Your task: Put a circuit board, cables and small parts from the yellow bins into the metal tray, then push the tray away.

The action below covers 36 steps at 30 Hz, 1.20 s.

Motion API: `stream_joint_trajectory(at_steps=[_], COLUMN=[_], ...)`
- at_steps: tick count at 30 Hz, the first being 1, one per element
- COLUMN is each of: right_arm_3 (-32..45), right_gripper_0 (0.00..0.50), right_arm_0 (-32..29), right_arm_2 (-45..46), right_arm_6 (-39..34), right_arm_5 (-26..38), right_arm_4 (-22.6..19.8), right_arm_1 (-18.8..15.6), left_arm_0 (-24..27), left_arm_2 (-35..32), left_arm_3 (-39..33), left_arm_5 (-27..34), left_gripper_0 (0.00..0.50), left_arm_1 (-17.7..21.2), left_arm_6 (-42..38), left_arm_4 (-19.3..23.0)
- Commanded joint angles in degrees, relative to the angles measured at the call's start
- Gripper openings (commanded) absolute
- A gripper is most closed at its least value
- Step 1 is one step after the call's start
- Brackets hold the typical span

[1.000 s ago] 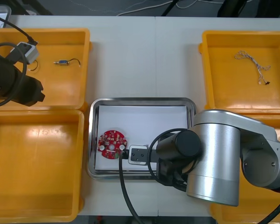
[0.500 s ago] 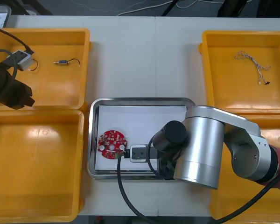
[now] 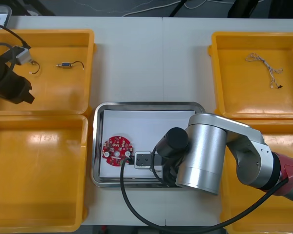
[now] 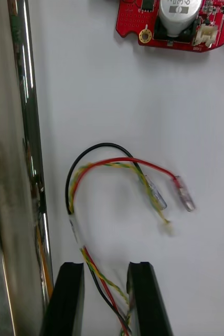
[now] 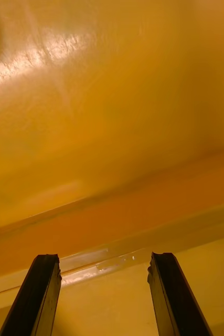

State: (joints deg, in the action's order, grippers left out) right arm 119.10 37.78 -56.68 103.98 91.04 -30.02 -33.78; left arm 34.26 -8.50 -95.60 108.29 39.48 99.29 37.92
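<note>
Hidden from us
The right arm (image 3: pixel 205 151) covers the near right corner of the metal tray (image 3: pixel 146 104); the circuit board (image 4: pixel 135 23) is cut by the edge; the cable (image 4: pixel 117 160) blurs at its tips.

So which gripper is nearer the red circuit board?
Right. The right gripper is over the metal tray, close beside the circuit board; the left gripper is over the far left yellow bin.

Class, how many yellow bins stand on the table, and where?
4: far left bin, near left bin, far right bin, and near right bin, mostly hidden under the right arm.
</note>
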Motion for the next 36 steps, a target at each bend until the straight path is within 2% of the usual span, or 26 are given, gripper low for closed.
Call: stream_joint_trajectory(at_steps=[1,6,12,16,25,33,36], right_arm_3=[0.87,2.71,6.40,7.63,9.48,12.38,13.61], right_gripper_0=[0.500,0.500,0.500,0.500,0.500,0.500,0.500], right_arm_0=[1.33,1.33,1.33,1.33,1.33,1.33,1.33], right_arm_2=[-0.71,-0.01,4.21,7.99,13.70,17.83,21.09], right_arm_6=[2.98,2.36,1.22,-3.52,-13.81,-23.30,-28.49], right_arm_5=[-0.51,0.81,6.26,8.37,10.21,13.90,16.54], right_arm_4=[0.49,0.58,-1.53,-5.14,-7.33,-8.65,-10.76], right_arm_1=[1.17,0.82,0.91,1.08,-0.06,-2.34,-2.78], left_arm_0=[5.38,7.84,10.66,10.92,13.38,16.46,18.48], left_arm_2=[-1.35,-0.47,0.50,1.03,2.52,2.43,2.43], left_arm_3=[3.49,6.83,10.17,10.26,12.98,18.08,20.80], left_arm_5=[-0.45,-0.45,-0.89,-2.03,-3.61,-6.42,-7.83], left_gripper_0=[0.500,0.500,0.500,0.500,0.500,0.500,0.500], left_arm_1=[2.62,2.62,2.62,2.62,2.18,0.95,0.25], left_arm_6=[-2.88,-7.71,-15.80,-20.90,-29.25,-30.48,-31.00], left_arm_4=[-0.92,-1.62,-2.68,-3.55,-6.28,-8.30,-9.44])
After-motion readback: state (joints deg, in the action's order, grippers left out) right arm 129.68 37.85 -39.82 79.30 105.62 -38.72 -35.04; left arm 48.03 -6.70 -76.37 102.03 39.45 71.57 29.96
